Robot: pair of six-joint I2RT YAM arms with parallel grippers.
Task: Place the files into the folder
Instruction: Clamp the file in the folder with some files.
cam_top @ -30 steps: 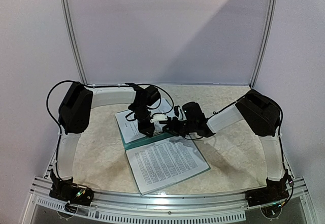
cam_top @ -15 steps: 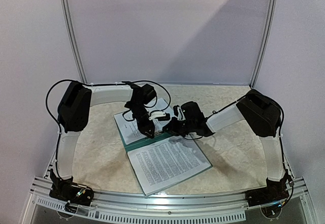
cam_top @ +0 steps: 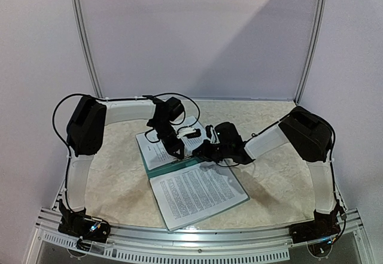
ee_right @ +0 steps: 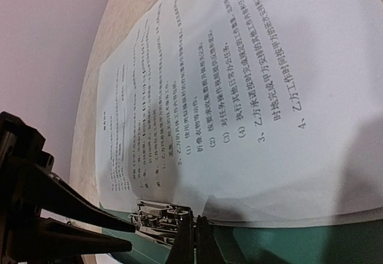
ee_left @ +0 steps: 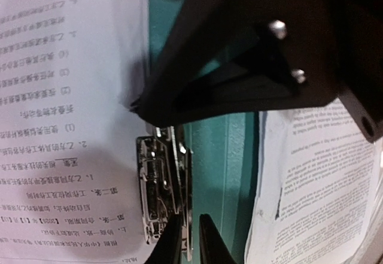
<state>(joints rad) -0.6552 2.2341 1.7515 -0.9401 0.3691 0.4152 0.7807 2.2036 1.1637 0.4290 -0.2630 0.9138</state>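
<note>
Teal folder [ee_left: 224,174] lay open, printed sheets [cam_top: 197,192] on both halves; right gripper [ee_right: 192,243] sat closed at the clip [ee_left: 158,186], left gripper [ee_left: 190,243] nearly closed there, grip unclear.

A beige, marbled tabletop [cam_top: 119,186] sits inside a pale lavender enclosure, its back panel [cam_top: 197,36] crossed by a broad diagonal shadow. Two silver metal posts [cam_top: 84,36] frame the panel, and a slotted aluminium rail [cam_top: 197,235] lines the near edge.
</note>
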